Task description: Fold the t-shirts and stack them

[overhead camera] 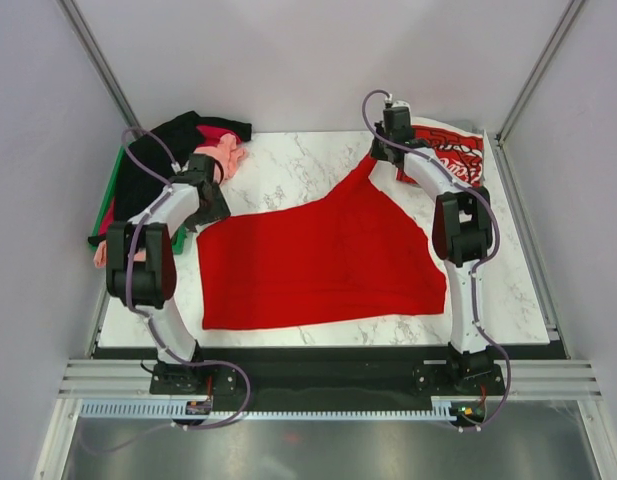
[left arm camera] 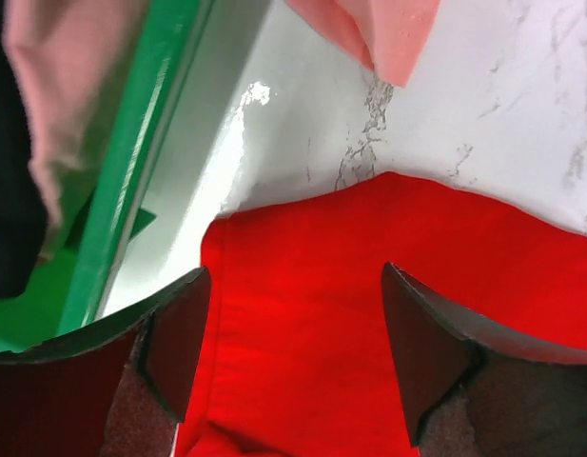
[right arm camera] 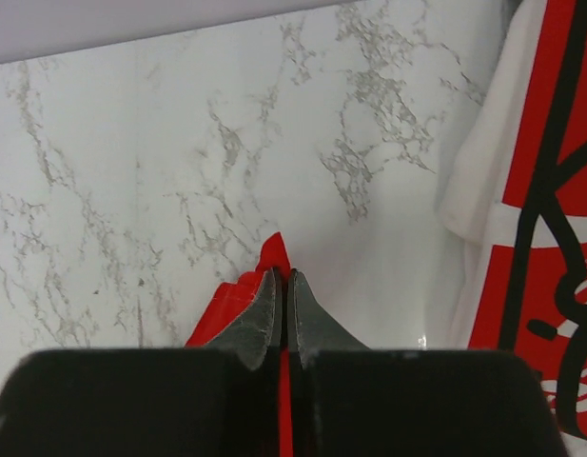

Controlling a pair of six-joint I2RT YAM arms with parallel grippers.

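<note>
Right hand (right arm camera: 283, 276) first: fingers pressed tight together, with a thin edge of the plain red shirt (overhead camera: 318, 260) pinched between them. That is a firm hold on the cloth, and a small red point pokes out just past the fingertips. From the top view, this corner of the shirt is drawn into a narrow peak toward the far right of the bench (overhead camera: 288, 165), while the rest of it lies spread flat across the middle, its near edge close to the bench's front.

Just beside the right hand, at the far right corner, lies the Coca-Cola shirt (overhead camera: 450, 152), red with white script, apart from the plain one.

Over to the left hand (left arm camera: 293, 286): jaws wide apart, holding nothing, poised over the far left corner of the plain red shirt. The wrist view shows red cloth between the two fingers, but I cannot tell whether they touch it.

Beyond that corner is bare marble, then the green tray (left arm camera: 141, 143) at the bench's left edge. A salmon-pink shirt (overhead camera: 228, 155) and a black shirt (overhead camera: 178, 135) are heaped there, spilling over the tray.
</note>
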